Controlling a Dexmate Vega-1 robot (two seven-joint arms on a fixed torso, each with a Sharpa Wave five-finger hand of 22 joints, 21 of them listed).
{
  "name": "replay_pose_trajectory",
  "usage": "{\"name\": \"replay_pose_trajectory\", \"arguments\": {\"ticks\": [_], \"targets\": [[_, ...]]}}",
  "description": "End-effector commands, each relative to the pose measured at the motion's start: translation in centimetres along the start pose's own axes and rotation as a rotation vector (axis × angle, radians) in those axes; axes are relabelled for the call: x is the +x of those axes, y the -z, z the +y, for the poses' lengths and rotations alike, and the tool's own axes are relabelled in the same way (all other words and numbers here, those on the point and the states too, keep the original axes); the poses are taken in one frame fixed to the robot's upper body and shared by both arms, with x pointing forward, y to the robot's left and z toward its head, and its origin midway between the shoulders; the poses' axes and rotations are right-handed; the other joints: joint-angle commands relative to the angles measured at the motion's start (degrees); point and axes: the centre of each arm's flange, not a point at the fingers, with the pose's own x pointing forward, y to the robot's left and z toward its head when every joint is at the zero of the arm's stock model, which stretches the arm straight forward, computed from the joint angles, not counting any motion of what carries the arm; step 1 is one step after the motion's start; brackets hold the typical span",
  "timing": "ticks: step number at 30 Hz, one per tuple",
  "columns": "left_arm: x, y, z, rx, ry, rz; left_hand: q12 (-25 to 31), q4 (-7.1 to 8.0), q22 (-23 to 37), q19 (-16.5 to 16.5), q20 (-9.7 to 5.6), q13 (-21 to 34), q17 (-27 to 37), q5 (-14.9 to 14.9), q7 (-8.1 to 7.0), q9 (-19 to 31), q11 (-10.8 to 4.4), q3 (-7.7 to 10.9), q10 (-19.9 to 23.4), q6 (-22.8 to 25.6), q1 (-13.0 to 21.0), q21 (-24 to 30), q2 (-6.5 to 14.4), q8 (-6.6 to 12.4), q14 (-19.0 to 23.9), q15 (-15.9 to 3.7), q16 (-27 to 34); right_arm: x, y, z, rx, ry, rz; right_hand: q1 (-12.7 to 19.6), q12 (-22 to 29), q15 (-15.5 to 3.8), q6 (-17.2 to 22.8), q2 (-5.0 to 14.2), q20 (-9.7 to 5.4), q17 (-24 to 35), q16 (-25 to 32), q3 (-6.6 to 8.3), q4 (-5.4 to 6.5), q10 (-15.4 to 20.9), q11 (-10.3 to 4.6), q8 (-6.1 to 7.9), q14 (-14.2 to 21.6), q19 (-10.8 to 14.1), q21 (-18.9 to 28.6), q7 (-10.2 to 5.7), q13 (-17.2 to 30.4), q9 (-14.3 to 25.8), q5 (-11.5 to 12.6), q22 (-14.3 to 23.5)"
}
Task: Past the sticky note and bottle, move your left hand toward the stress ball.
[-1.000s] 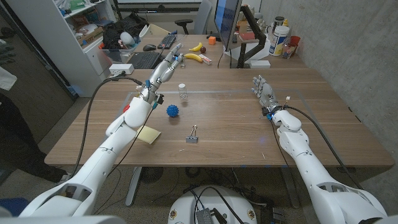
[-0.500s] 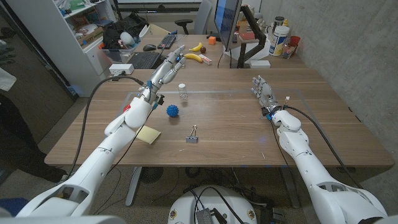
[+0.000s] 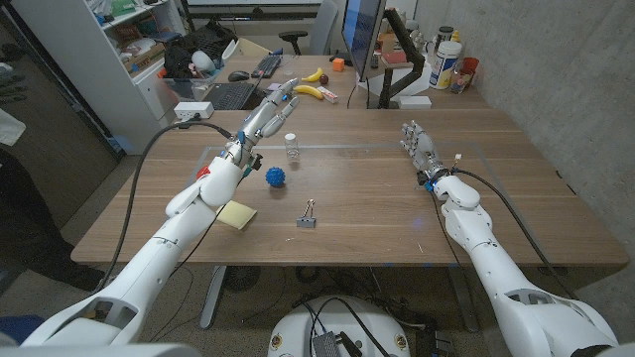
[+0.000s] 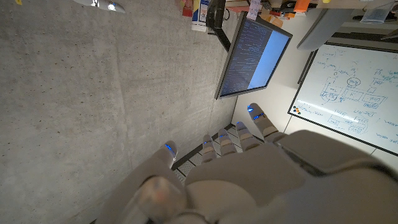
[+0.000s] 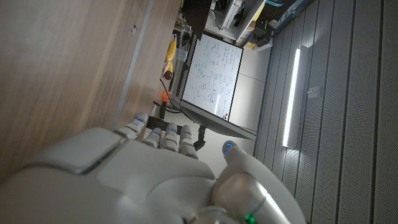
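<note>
Your left hand [image 3: 266,114] (fingers spread, holding nothing) moved slightly farther out above the table [image 3: 377,213] than a second earlier. The stress ball [image 3: 275,177], bottle [image 3: 291,145] and sticky note [image 3: 236,215] stayed put; your right hand [image 3: 421,149] remained empty, fingers apart.

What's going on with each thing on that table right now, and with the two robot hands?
Left robot hand: raised, fingers stretched out, holding nothing.
Right robot hand: fingers apart, holding nothing.
Stress ball: blue, on the table, untouched.
Bottle: small, clear, standing upright.
Sticky note: yellow, lying flat beside the left arm.
Binder clip: on the table, untouched.
</note>
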Motion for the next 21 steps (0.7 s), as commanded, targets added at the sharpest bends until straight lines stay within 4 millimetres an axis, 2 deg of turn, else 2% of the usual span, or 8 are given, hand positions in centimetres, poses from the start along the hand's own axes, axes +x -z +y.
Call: {"name": "replay_pose_trajectory", "arguments": {"ticks": [1, 21], "targets": [[-0.34, 0.41, -0.2, 0.027, 0.022, 0.026, 0.1, -0.06, 0.2, 0.1, 0.43, 0.2, 0.1, 0.1, 0.01, 0.2, -0.19, 0.6, 0.4, 0.6, 0.4, -0.3, 2.2, 0.42, 0.1, -0.22, 0.0, 0.3, 0.13, 0.31, -0.001, -0.006, 0.003, -0.4, -0.2, 0.36, -0.1, 5.48, 0.32, 0.2, 0.3, 0.32, 0.08, -0.1, -0.41, 0.36, -0.2, 0.2, -0.2, -0.52, 0.2, 0.1, 0.1, 0.3], [-0.76, 1.05, -0.76, 0.063, 0.077, 0.063, 0.1, -0.02, 0.2, 0.0, 0.54, 0.2, 0.1, 0.0, -0.08, 0.2, -0.45, 0.87, 0.9, 1.2, 0.6, -0.6, 2.3, 0.38, 0.6, -0.3, 0.0, 0.61, 0.41, 0.64, -0.003, -0.014, 0.01, -0.4, -0.2, 0.4, -0.1, 5.47, 0.34, 0.2, 0.3, 0.28, 0.1, -0.1, -0.43, 0.34, -0.1, 0.2, -0.3, -0.54, 0.2, 0.1, 0.1, 0.3]]}}
